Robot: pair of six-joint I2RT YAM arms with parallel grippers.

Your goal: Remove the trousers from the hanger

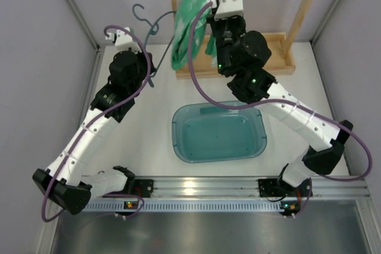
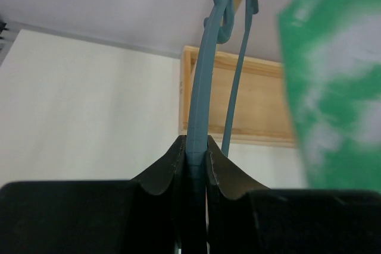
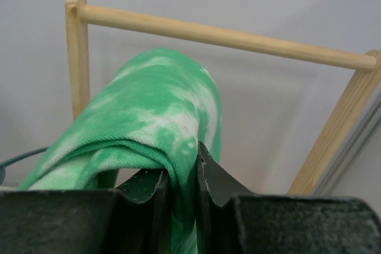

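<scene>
White tabletop [image 1: 137,123] fills my overhead view, with a teal basin [image 1: 218,132] at its centre and a wooden rack [image 1: 280,52] at the far edge. My left gripper [image 2: 193,150] is clamped on the grey-blue hanger [image 2: 199,87], raised left of the rack. My right gripper [image 3: 181,171] pinches the green tie-dye trousers [image 3: 149,111], raised before the rack's top bar, beside the hanger.

Left arm [image 1: 89,135] and right arm [image 1: 300,117]: white links, black joints, looping purple cables [image 1: 190,52], green lights [image 1: 250,78], white wrist camera [image 1: 229,1], black fingers [image 2: 158,176].
</scene>
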